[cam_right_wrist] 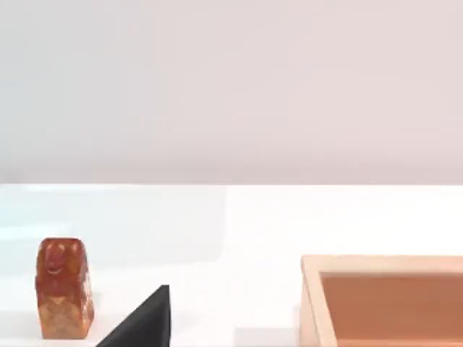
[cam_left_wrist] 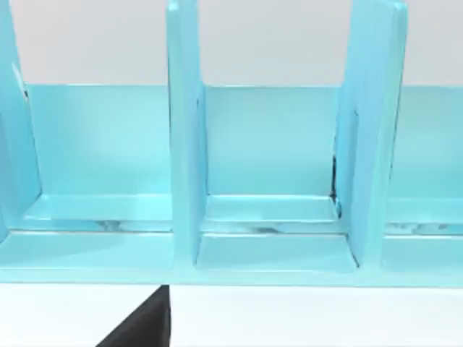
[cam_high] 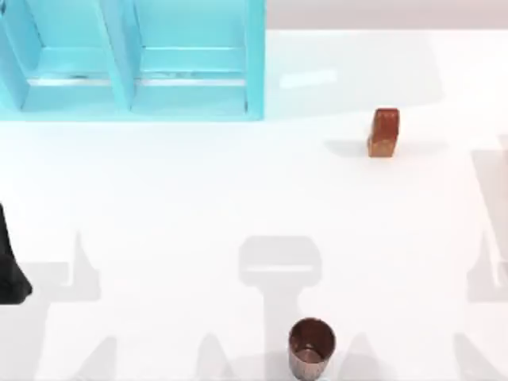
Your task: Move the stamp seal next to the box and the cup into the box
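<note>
Nothing is done yet: the stamp seal stands upright at about two o'clock on the table, and the cup sits upright at six o'clock, hard against the near edge. The wooden box appears to the right of the seal in the right wrist view. Neither gripper's opening can be told. A blue divided rack fills eleven o'clock; the middle lies open.

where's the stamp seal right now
In the top view the stamp seal stands upright on the table's right side, apart from the blue rack and far from the cup at the near edge.
</note>
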Controlling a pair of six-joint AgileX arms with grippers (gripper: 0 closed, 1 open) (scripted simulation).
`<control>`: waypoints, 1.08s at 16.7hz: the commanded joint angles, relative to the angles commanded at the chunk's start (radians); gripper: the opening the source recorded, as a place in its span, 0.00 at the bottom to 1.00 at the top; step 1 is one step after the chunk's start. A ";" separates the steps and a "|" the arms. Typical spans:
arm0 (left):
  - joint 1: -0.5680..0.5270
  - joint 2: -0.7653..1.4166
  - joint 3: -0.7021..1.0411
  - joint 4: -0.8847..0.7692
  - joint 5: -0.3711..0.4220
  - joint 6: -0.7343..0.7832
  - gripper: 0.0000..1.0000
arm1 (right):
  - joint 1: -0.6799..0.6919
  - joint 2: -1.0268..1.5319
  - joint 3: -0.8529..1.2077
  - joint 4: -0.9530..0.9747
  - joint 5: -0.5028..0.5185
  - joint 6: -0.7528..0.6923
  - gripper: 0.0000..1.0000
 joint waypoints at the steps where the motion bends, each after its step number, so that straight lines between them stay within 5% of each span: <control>1: 0.000 0.000 0.000 0.000 0.000 0.000 1.00 | 0.000 0.000 0.000 0.000 0.000 0.000 1.00; 8: 0.000 0.000 0.000 0.000 0.000 0.000 1.00 | 0.002 0.191 0.196 -0.088 0.024 -0.016 1.00; 18: 0.000 0.000 0.000 0.000 0.000 0.000 1.00 | 0.028 1.091 1.095 -0.465 0.091 0.022 1.00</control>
